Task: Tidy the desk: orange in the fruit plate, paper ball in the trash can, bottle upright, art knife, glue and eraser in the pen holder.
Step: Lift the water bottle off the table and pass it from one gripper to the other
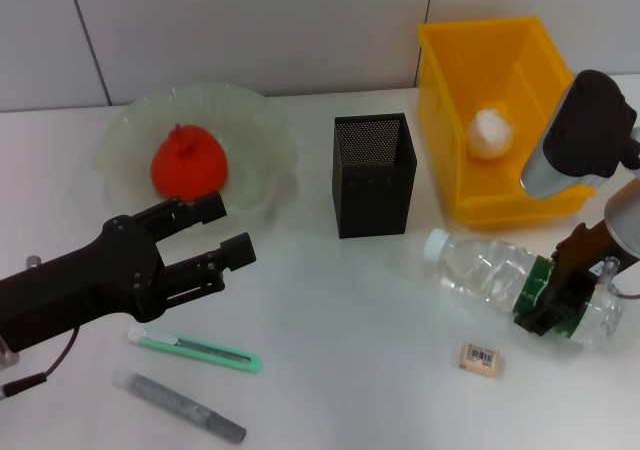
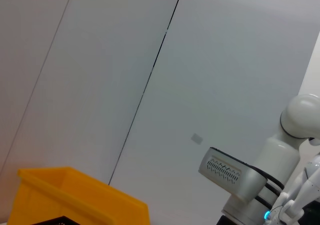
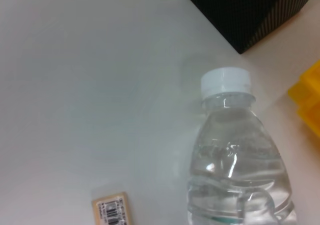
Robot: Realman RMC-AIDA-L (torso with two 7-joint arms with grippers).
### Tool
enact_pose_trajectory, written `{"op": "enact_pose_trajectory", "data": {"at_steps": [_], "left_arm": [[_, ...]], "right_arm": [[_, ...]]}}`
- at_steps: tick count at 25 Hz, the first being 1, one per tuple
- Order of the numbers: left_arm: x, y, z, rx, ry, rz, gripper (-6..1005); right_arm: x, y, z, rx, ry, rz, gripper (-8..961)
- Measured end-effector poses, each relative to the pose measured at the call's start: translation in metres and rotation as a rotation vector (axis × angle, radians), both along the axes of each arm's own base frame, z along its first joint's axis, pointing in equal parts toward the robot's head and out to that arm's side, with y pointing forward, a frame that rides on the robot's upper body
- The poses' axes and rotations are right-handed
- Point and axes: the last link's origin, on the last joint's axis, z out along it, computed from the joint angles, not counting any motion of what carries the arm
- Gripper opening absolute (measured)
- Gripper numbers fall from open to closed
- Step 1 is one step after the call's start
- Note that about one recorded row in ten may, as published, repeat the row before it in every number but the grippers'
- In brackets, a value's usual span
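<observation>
The bottle [image 1: 490, 275] lies on its side on the table, cap toward the pen holder [image 1: 373, 175]. My right gripper [image 1: 556, 288] is down over its green label, one finger on each side, shut on it. The bottle shows in the right wrist view [image 3: 235, 160]. The orange [image 1: 187, 165] sits in the fruit plate [image 1: 120, 130]. A paper ball [image 1: 491, 133] lies in the trash can [image 1: 470, 50]. My left gripper [image 1: 232, 228] is open and empty, in front of the plate. The art knife [image 1: 195, 350], glue [image 1: 185, 407] and eraser [image 1: 481, 358] lie on the table.
The eraser also shows in the right wrist view [image 3: 113, 212], with a corner of the pen holder [image 3: 245, 10] and the trash can's edge [image 3: 307, 95]. The left wrist view shows the wall, the trash can's rim [image 2: 75, 197] and the right arm [image 2: 235, 175].
</observation>
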Motion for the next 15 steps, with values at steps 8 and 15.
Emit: {"op": "enact_pose_trajectory", "data": {"at_steps": [8,15], "left_arm": [[0.000,-0.001,0.000,-0.001,-0.001,-0.002,782],[0.003,0.001,0.004,0.013,-0.013,-0.013,782]], "right_arm": [[-0.020,-0.009,0.011,0.015,0.066,0.046,758],[-0.044,-0.017,0.021,0.045,0.143,0.116,758]]}}
